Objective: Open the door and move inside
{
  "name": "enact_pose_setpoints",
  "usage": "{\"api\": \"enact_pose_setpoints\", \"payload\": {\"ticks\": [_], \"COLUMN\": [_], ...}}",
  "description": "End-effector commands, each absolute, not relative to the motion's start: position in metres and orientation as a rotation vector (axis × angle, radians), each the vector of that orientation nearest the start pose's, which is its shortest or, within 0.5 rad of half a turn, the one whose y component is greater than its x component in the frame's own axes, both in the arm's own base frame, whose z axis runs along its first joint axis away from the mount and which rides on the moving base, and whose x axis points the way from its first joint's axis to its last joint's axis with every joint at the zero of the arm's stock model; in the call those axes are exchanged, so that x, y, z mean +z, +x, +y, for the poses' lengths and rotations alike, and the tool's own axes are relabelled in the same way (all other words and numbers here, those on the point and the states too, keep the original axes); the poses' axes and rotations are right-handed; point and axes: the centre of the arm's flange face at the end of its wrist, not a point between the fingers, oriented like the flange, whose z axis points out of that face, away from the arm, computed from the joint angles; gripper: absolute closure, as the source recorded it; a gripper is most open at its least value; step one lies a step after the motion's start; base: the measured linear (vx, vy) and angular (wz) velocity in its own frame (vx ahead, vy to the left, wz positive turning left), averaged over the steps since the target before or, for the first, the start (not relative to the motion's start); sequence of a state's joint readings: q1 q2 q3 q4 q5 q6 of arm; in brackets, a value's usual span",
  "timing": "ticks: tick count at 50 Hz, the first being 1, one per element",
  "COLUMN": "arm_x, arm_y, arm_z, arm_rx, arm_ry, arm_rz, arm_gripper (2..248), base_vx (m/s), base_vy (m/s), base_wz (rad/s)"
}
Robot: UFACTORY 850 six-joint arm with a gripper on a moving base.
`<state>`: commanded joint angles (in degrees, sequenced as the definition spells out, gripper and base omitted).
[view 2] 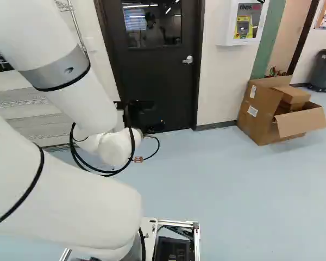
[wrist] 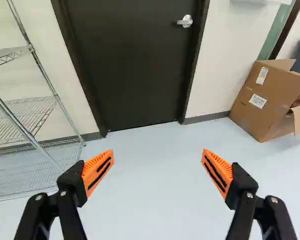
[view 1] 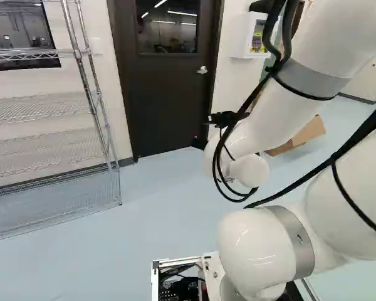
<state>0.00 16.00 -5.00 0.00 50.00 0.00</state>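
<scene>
The dark door [view 1: 166, 94] stands closed in its frame ahead of the arm, with a window in its upper part. Its silver lever handle [view 2: 188, 60] is on the door's right side; the same handle [wrist: 185, 21] shows in the wrist view, well ahead of the gripper. In the right base view the gripper [view 2: 146, 117] is a dark shape low in front of the door, partly hidden by the wrist and cables. Seen from the wrist, the gripper [wrist: 157, 161] has its orange-padded fingers wide apart, only floor and door beyond them, touching nothing.
A wire shelf rack [view 1: 106, 135] stands left of the door against the wall. Right of the door are a white wall cabinet [view 2: 243, 23], an open cardboard box [view 2: 261, 111] on the floor and a dark bin [view 2: 323, 70]. Blue-grey floor [view 2: 223, 179] lies before the door.
</scene>
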Motion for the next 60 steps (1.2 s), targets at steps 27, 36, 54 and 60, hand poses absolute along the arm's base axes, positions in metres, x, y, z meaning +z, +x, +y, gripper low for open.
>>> {"api": "enact_pose_setpoints", "payload": {"ticks": [27, 36, 54, 60], "arm_x": [0.3656, 0.3656, 0.3656, 0.3656], "arm_y": [0.2703, 0.2703, 0.2703, 0.2703], "arm_z": [0.0000, 0.0000, 0.0000, 0.0000], "arm_rx": [-1.824, -1.824, -1.824, -1.824], "arm_ry": [-2.558, -2.558, -2.558, -2.558], "arm_rz": [0.000, 0.000, 0.000, 0.000], "arm_gripper": [3, 3, 3, 3], "base_vx": [0.125, 0.176, 0.208, 0.249], "base_vy": [-0.001, -0.037, -0.048, -0.051], "base_wz": [-0.010, -0.009, -0.012, -0.008]}}
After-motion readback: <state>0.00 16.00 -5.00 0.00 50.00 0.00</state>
